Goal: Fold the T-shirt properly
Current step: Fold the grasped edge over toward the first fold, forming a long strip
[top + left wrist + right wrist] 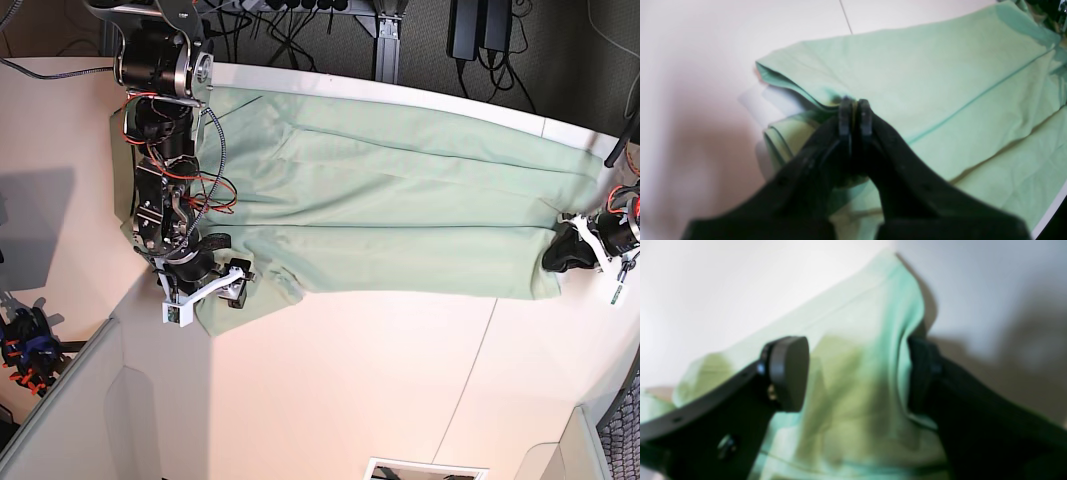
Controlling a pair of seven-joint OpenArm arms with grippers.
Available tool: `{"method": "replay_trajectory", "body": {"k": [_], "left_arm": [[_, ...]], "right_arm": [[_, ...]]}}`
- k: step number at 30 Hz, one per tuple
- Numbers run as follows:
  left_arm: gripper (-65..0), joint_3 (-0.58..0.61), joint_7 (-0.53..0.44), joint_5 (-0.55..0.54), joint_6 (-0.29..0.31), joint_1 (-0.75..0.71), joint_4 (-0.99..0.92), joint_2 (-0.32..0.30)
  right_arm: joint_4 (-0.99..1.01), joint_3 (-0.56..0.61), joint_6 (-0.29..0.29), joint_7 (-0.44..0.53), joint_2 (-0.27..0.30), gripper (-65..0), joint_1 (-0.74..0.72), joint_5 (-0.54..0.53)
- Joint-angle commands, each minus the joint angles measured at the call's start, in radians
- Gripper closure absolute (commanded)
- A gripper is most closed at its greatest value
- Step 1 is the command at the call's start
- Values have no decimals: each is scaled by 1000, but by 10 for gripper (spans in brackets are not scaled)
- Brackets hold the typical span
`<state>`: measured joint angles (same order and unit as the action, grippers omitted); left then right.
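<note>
The pale mint-green T-shirt [400, 210] lies spread lengthwise across the white table [350, 390], with creases running along it. At the base view's right end, my left gripper [560, 258] is shut on the shirt's edge. Up close, its fingertips [855, 106] pinch a fold of the T-shirt [923, 73], with stacked layers just below. At the left end, my right gripper [238, 283] is low over a bunched corner. Its jaws [857, 373] stand open with a raised ridge of T-shirt [853, 323] between the pads; the right-hand pad [920, 373] is against the cloth.
A thin seam [845, 16] crosses the tabletop. The table's edge [1050, 210] is close behind my left gripper. Cables and black power bricks [480, 30] hang behind the table. A low partition [60, 410] borders the front left corner.
</note>
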<state>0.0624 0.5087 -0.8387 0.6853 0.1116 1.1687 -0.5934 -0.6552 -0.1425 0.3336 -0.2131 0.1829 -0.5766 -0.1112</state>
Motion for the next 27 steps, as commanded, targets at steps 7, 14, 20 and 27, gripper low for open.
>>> {"method": "replay_trajectory", "body": {"k": [7,14,20,27], "left_arm": [[0,-8,-19,-19,13,21,17,-19],[0,-33,-41,-18,13,18,59,-22],[0,-61,-32,-20,13,-31,223,-71],[0,-109,59,-119,13,-105,310,-108]], "right_arm": [[-58,1,3,-22,19,0,-15,43],[-295,-4,4,-166,19,0,75,-33],[-763,-57,4,-303,25,0,295,-114],[-1094,-143,6,-323,33,0,538,-179]]}}
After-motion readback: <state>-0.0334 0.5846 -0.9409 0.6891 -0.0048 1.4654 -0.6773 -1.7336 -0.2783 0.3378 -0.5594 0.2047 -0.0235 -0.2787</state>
